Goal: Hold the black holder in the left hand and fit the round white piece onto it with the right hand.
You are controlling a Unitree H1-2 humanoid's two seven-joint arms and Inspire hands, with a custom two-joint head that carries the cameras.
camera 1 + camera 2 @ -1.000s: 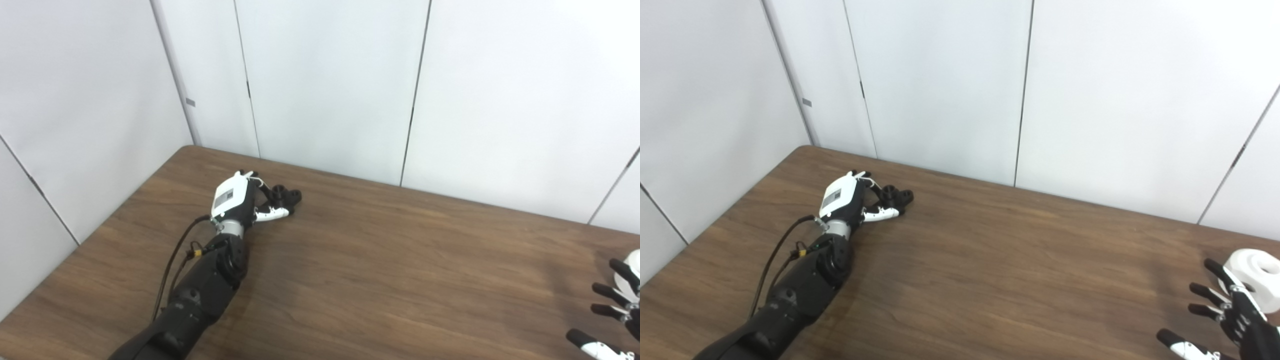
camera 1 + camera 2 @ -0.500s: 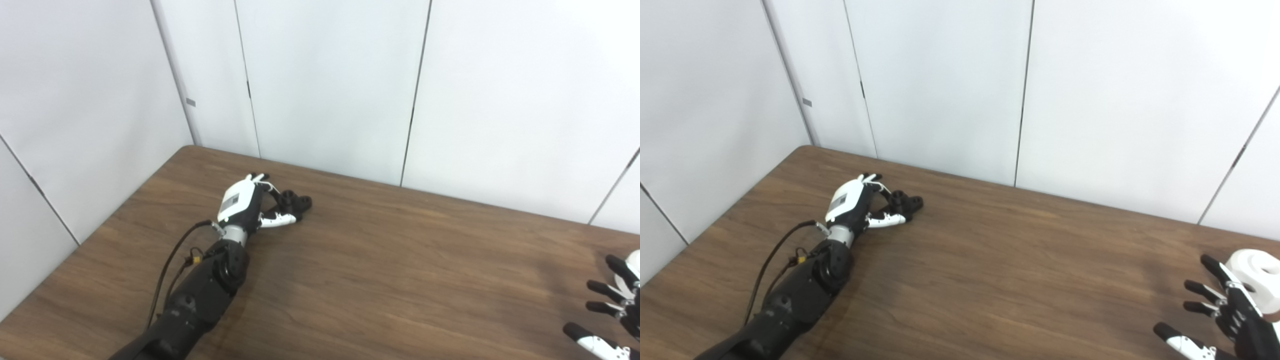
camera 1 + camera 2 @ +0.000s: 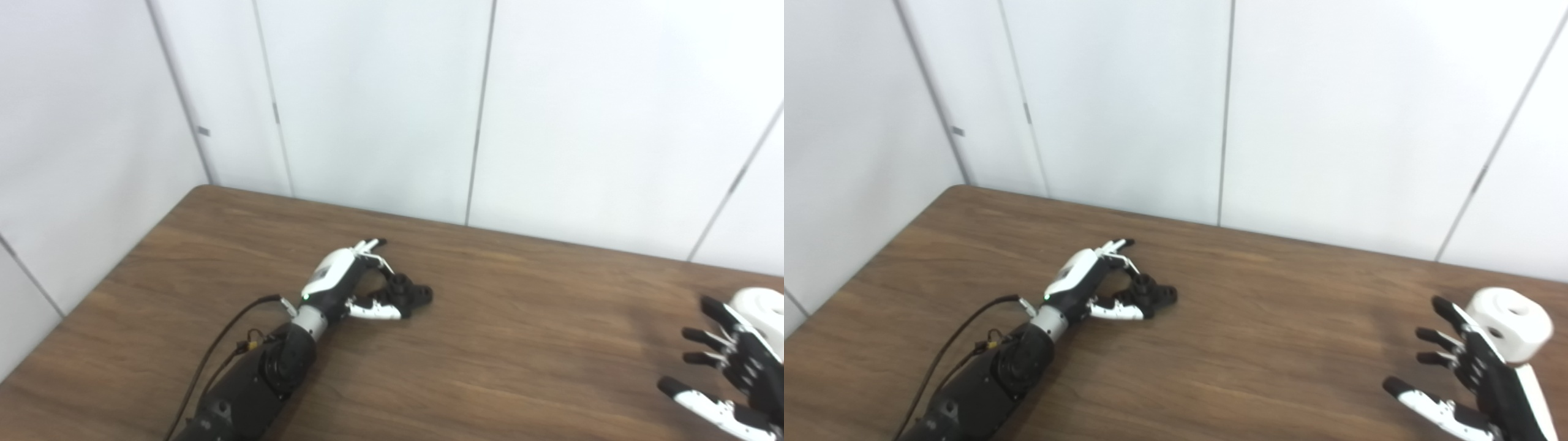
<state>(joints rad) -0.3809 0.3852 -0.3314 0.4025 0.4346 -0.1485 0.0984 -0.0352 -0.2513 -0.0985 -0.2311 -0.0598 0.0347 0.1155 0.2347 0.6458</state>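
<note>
**Reaching for both parts at opposite ends of the bench**

Lying low on the brown wooden bench point(image 3: 1249, 343), the left hand point(image 3: 1081, 285) is curled around the black holder point(image 3: 1151, 295). Its fingers point(image 3: 1118, 246) arch over the top of the holder while the white-tipped thumb runs along the near side, so the holder sits between them. The holder looks to be resting on the bench surface rather than lifted, and whether the hand has truly clamped it or only cups it cannot be told from these views. A black cable point(image 3: 961, 331) trails along the dark forearm toward the bottom edge.

Well apart, at the far right of the bench, stands the round white piece point(image 3: 1510, 321), a squat cylinder with a hole in its top and a smaller hole in its side. The right hand point(image 3: 1482, 380) is just in front of it, palm turned left, away from the piece, fingers point(image 3: 1448, 312) spread wide apart and holding nothing. One fingertip overlaps the piece's left edge in the right eye view, but contact is not clear.

White wall panels point(image 3: 1323, 116) stand behind the bench.
</note>
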